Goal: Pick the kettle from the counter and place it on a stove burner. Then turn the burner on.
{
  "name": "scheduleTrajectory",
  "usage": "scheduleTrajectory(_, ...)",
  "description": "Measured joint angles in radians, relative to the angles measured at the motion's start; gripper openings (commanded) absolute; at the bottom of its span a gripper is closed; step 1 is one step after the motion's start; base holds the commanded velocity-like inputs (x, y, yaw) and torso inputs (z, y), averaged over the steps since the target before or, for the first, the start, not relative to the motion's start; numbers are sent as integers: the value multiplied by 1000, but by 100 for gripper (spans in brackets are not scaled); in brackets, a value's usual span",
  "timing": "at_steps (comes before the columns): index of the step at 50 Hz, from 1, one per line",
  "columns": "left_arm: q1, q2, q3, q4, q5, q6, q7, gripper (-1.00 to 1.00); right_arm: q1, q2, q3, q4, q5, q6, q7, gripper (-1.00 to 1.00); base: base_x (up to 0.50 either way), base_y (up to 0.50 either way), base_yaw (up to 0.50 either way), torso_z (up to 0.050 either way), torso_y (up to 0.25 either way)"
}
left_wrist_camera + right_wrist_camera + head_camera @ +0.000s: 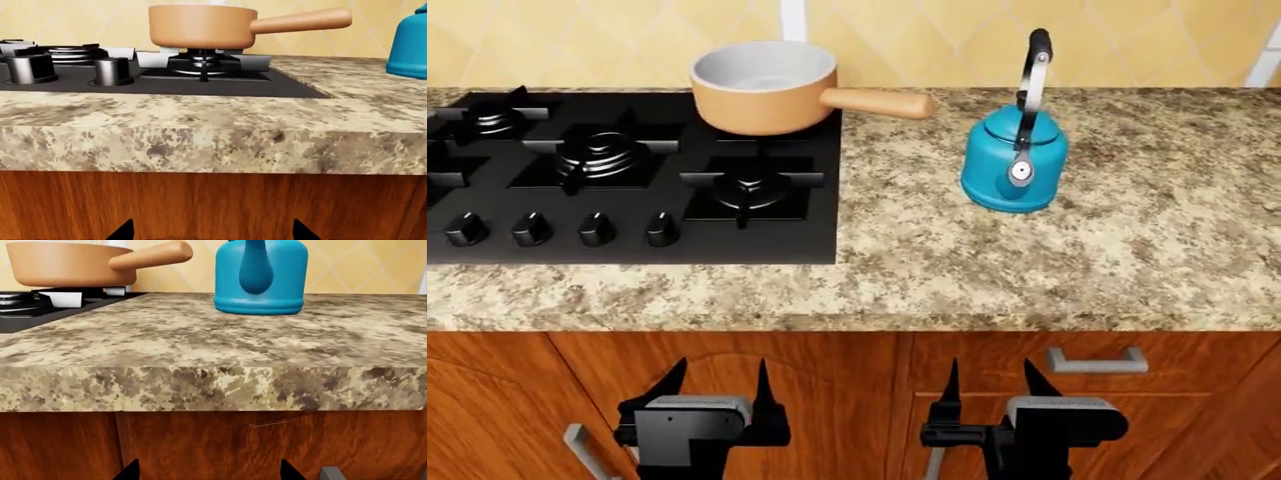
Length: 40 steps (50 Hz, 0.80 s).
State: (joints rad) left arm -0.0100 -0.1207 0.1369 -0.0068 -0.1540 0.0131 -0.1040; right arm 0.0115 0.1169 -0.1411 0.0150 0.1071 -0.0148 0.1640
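The teal-blue kettle (pixel 1014 165) stands upright on the granite counter (pixel 1028 270), to the right of the black cooktop, its arched handle up. It also shows in the left wrist view as the kettle (pixel 408 47) and in the right wrist view as the kettle (pixel 261 277). The medium stove burner (pixel 747 188) at the cooktop's front right is bare under its grate. My left gripper (pixel 721 375) and right gripper (pixel 993 375) hang open and empty below the counter edge, in front of the wooden cabinet doors. The open left gripper (pixel 213 231) and right gripper (pixel 210 471) face the cabinet front.
A tan saucepan (pixel 763 85) sits on the back right burner, its long handle pointing toward the kettle. Several black knobs (pixel 561 228) line the cooktop's front. A larger burner (pixel 598 155) lies left of the medium one. A metal drawer handle (pixel 1094 358) juts out above my right gripper.
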Motion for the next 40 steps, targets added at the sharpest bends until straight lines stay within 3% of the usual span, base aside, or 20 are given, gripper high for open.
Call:
scheduleTrajectory(11,0,-6,5,5,-21,-8,-9,100,3,8,-9,2,9,0,11,100,0,0,0,49,0)
scheduleTrajectory(16,7,-12,-6,41,-62,-47,-12,100,2,12,-7,-6,25,8,15,100,0,0,0,0,0)
scheduleTrajectory(21,52,-58,-34,215,-125,-169,-45,100,-28,35,17,-136,82,101,37,100,0,0,0,0,0)
scheduleTrajectory(27,83,-160,-130,537,-299,-426,-134,100,-42,117,92,-479,241,390,106,100,0,0,0,0,0)
scheduleTrajectory(30,72,-268,-178,670,-467,-503,-246,100,-4,207,145,-629,408,522,214,100,0,0,0,0,0)
scheduleTrajectory(33,32,-465,-143,769,-631,-457,-393,100,72,355,156,-741,618,580,377,100,0,0,0,0,0)
scheduleTrajectory(36,-74,-674,-16,843,-761,-379,-513,100,178,516,128,-824,814,602,531,100,0,0,0,0,0)
scheduleTrajectory(40,-270,-883,179,914,-915,-311,-632,100,321,680,113,-903,1059,645,705,100,0,0,0,0,0)
